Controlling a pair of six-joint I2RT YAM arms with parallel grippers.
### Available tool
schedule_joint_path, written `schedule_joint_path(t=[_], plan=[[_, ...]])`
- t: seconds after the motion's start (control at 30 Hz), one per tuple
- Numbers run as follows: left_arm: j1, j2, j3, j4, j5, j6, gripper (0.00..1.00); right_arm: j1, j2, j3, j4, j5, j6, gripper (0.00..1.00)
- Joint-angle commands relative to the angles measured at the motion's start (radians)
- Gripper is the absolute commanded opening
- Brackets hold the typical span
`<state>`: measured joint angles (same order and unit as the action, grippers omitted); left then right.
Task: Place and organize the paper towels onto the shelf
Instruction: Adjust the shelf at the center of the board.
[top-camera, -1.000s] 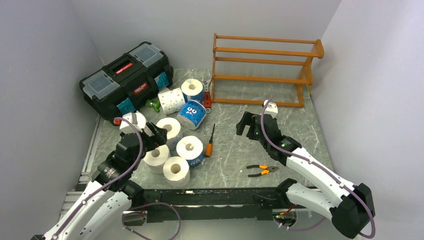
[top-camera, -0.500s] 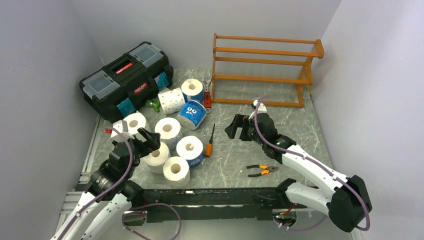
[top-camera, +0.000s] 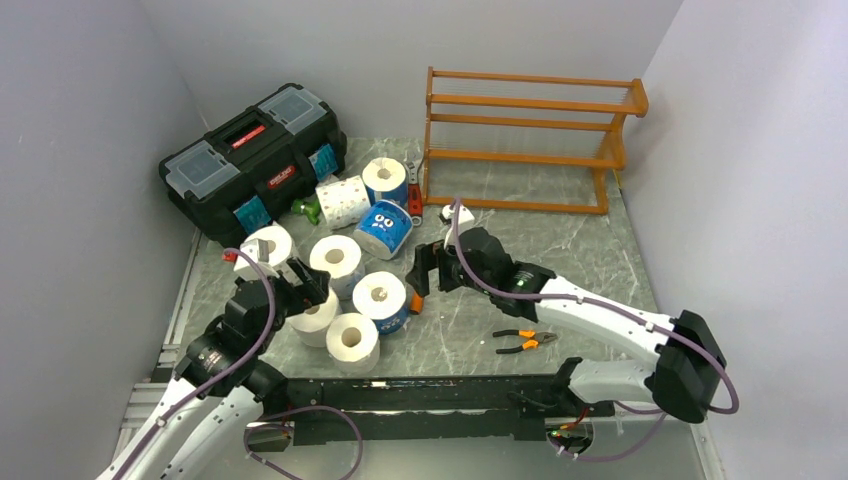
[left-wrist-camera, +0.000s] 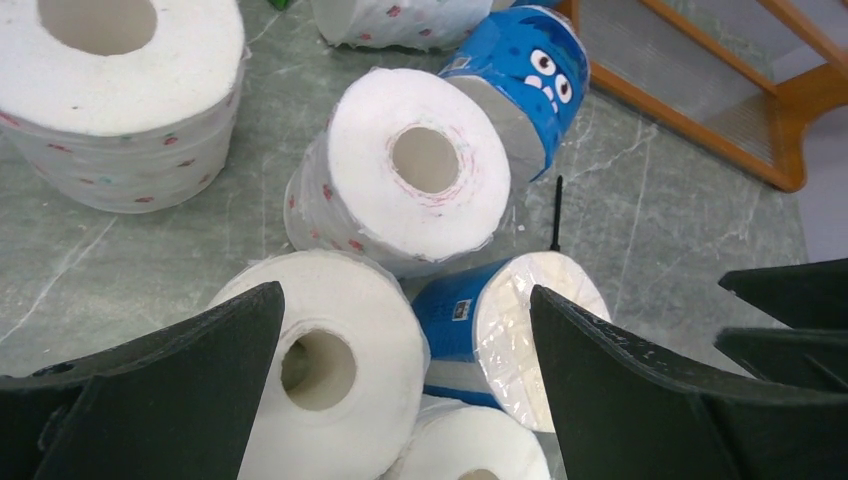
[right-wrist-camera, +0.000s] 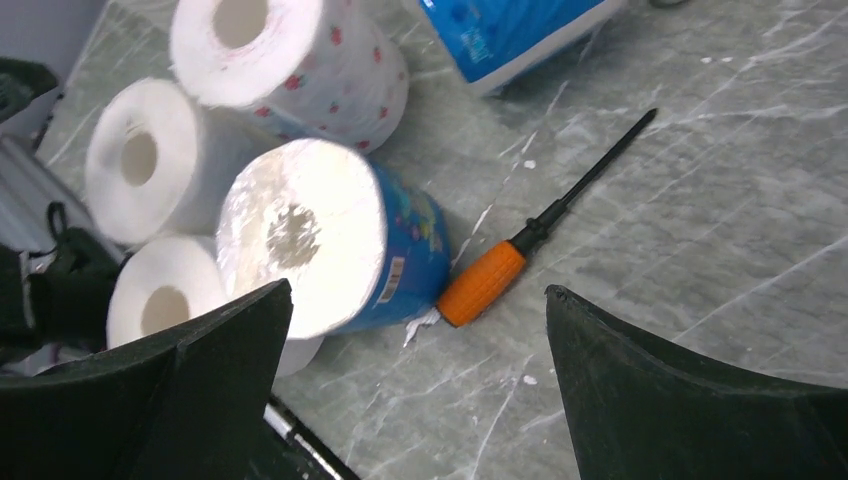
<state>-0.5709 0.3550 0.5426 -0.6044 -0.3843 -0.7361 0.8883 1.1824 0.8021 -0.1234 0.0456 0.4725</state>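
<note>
Finding: your left gripper (left-wrist-camera: 405, 300) hangs with its jaws wide apart and nothing between them, above the near-left part of the paper towels (top-camera: 337, 262). Your right gripper (right-wrist-camera: 417, 292) is likewise spread and empty, well above the screwdriver beside the near-right blue roll (right-wrist-camera: 330, 250), which stands on end.

All eight paper towels are on the table (top-camera: 580, 260), bunched to the left of the shelf (top-camera: 520, 158) and apart from it. Four white rolls stand on end at the near left, close together, the nearest ones touching the near-right blue roll. A patterned white roll (top-camera: 342, 200) lies on its side farther back. A second blue roll (top-camera: 385, 180) stands upright beside it, and the blue roll with cartoon eyes (top-camera: 383, 228) lies just in front.

Obstructions noted:
- A screwdriver (right-wrist-camera: 495, 280) lies with its orange handle just beside the near-right blue roll, shaft pointing toward the back of the table.
- A red-handled item (top-camera: 414, 200) lies at the shelf's left leg, between the rolls and the shelf.
- Pliers (top-camera: 525, 342) lie near the front edge, well apart from the rolls.
- The black toolbox (top-camera: 250, 160) sits behind the cluster at far left, with a small green object (top-camera: 305, 208) just beside its front corner.
</note>
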Motion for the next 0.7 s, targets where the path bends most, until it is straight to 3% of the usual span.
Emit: schedule_joint_path(t=[0.0,0.13,0.37,0.67], plan=[[0.000,-0.021,-0.030,0.070,0.047,-0.001,0.99,0.007,0.053,0.085,-0.033,0.160,0.020,1.00],[0.000,-0.018,-0.043,0.079,0.052,-0.007,0.99,0.005,0.081,0.111,-0.026,0.215,0.063,1.00],[0.000,-0.009,-0.043,0.086,0.059,-0.012,0.99,-0.004,0.168,0.206,-0.047,0.083,0.011,1.00],[0.000,-0.062,-0.065,0.067,0.054,-0.027,0.99,-0.002,0.251,0.283,-0.116,0.034,-0.028,0.99]])
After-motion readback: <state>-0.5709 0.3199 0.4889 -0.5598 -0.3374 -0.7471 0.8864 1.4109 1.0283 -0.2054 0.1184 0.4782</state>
